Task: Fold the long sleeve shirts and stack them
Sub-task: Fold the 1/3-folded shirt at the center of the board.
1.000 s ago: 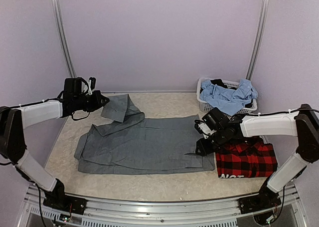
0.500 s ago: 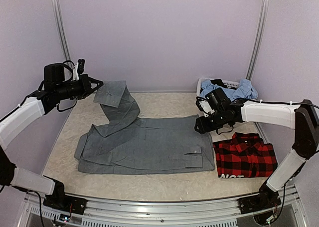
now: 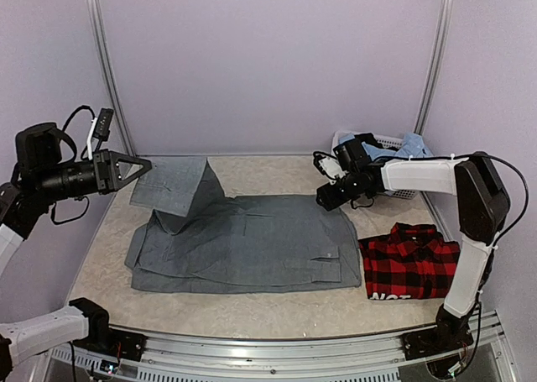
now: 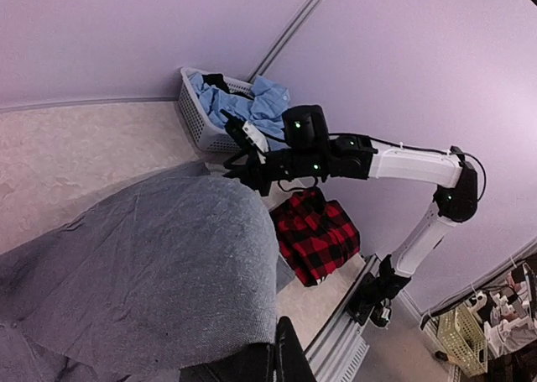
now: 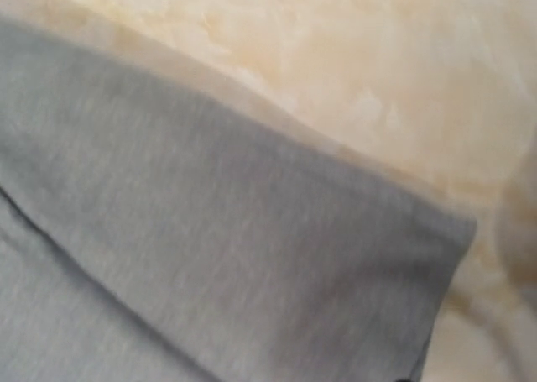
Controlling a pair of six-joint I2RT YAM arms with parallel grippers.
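The grey shirt (image 3: 252, 243) lies flat across the middle of the table. One sleeve (image 3: 172, 185) is pulled up and out to the far left. My left gripper (image 3: 144, 165) is shut on that sleeve's end, and in the left wrist view the grey cloth (image 4: 143, 264) drapes over the closed gripper (image 4: 275, 348). The red-and-black plaid shirt (image 3: 413, 267) lies folded at the right, with white lettering at its near edge. My right gripper (image 3: 324, 199) sits low at the grey shirt's far right corner. The right wrist view is blurred grey cloth (image 5: 210, 248) and shows no fingers.
A white basket (image 3: 403, 182) holding blue clothes (image 3: 382, 162) stands at the back right, just behind the right arm. Metal rails run up both back corners, and the frame rail (image 3: 268, 348) borders the near edge.
My left arm has swung left and drawn the sleeve outward, away from the shirt's body. My right gripper has moved from the shirt's near right side to its far right corner.
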